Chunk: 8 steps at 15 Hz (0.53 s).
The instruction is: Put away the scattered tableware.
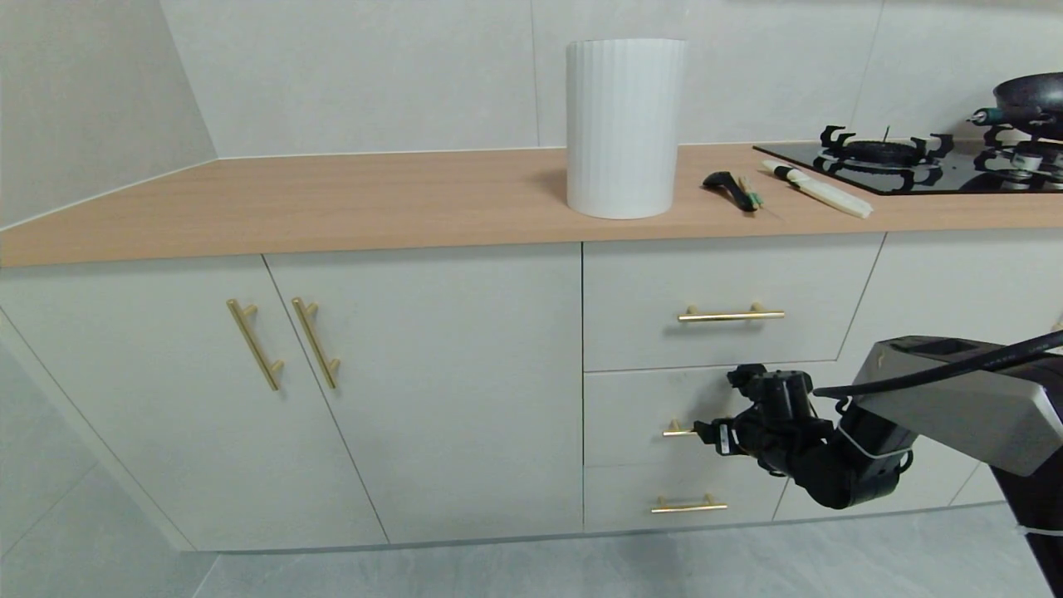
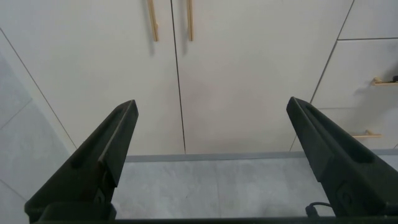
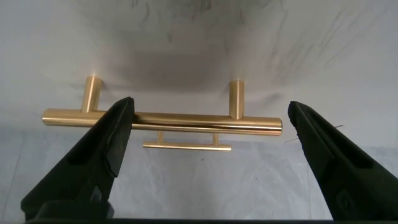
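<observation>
Right wrist view: right gripper (image 3: 210, 106) spread wide at middle drawer's gold handle (image 3: 186, 121). Facing cabinet doors (image 2: 112, 62), left gripper (image 2: 211, 104) spread wide too.

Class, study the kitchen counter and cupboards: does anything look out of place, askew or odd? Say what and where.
A black-handled utensil and a long pale utensil lie loose and slanted on the wooden counter, between the white ribbed canister and the hob. They look scattered rather than stored. Nothing looks spilled or damaged.
</observation>
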Motion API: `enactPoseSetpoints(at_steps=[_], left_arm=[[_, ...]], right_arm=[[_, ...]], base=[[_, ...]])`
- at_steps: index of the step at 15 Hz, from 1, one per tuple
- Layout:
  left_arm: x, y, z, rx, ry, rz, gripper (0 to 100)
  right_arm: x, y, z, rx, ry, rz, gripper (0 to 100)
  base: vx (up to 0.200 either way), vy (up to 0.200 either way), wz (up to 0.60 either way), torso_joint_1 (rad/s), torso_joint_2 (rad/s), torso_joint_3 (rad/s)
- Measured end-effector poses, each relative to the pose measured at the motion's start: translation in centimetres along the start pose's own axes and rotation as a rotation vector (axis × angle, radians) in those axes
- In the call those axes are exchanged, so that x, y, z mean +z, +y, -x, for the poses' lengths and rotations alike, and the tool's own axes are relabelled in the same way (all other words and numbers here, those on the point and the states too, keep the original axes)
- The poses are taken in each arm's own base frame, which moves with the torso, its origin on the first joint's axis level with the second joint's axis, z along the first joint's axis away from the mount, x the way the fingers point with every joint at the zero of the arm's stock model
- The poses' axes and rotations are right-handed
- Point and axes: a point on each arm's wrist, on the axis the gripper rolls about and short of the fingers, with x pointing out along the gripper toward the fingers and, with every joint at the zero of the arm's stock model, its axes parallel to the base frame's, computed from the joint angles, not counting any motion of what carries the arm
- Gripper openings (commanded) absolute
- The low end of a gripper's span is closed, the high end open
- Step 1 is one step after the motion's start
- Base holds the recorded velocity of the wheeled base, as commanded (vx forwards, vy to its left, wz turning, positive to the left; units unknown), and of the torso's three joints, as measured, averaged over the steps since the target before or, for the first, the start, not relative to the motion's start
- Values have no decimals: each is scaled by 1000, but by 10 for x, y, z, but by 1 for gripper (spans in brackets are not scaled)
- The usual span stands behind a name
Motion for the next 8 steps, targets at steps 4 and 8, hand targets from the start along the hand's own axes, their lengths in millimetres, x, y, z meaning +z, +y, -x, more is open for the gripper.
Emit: enactPoseSetpoints(at_steps=[4, 8], left_arm=[[0, 0, 0, 0, 0, 0, 100], [0, 0, 0, 0, 0, 0, 100]], right_arm=[[-6, -1, 4, -6, 89, 14, 100], [-8, -2, 11, -7, 106, 20, 100]], base=[[0, 0, 0, 0, 0, 0], [0, 0, 0, 0, 0, 0]])
